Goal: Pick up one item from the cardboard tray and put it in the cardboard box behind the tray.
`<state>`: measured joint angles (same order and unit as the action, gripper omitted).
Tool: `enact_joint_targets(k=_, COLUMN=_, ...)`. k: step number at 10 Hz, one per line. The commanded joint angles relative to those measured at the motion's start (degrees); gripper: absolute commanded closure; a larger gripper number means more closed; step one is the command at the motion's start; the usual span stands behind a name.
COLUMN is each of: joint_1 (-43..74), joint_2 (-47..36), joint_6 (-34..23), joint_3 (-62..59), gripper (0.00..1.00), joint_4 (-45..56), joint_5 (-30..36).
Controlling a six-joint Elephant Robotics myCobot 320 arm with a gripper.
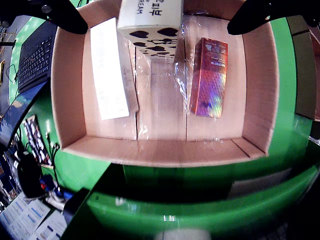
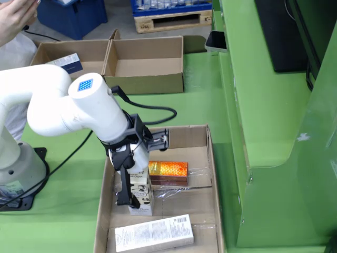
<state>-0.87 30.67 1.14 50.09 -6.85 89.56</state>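
My gripper [image 1: 157, 15] [image 2: 132, 182] hangs over the cardboard tray [image 1: 165, 150] [image 2: 103, 211]. It is open around a white box with black spots [image 1: 150, 22] [image 2: 141, 192], upright at the middle of the tray; I cannot tell whether its base touches the floor. A red holographic box [image 1: 209, 77] [image 2: 167, 171] lies flat in the tray beside it. A long white box [image 1: 110, 70] [image 2: 154, 233] lies flat at the other side. Behind the tray in the fixed view stands an open cardboard box [image 2: 147, 66], which looks empty.
A second open box [image 2: 68, 55] to the left of that one holds a white-and-blue pack [image 2: 66, 62]. Clear film [image 1: 182, 60] lies in the tray. A person's hand [image 2: 16, 18] is at top left. A keyboard [image 1: 35, 60] lies beside the tray. A green wall [image 2: 274, 158] rises on the right.
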Motion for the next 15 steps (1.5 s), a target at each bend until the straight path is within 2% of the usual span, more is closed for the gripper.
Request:
enact_joint_targets(k=1, joint_1=0.37, joint_2=-1.49, joint_6=-0.18, joint_3=-2.33, gripper=0.00, joint_4=-0.50, joint_5=0.22)
enact_joint_targets(k=7, joint_1=0.37, joint_2=-1.49, joint_6=-0.18, joint_3=-2.33, gripper=0.00, joint_4=-0.50, joint_5=0.22)
enact_joint_targets(k=15, joint_1=0.37, joint_2=-1.49, joint_6=-0.18, joint_3=-2.33, gripper=0.80, joint_4=-0.50, joint_5=0.22)
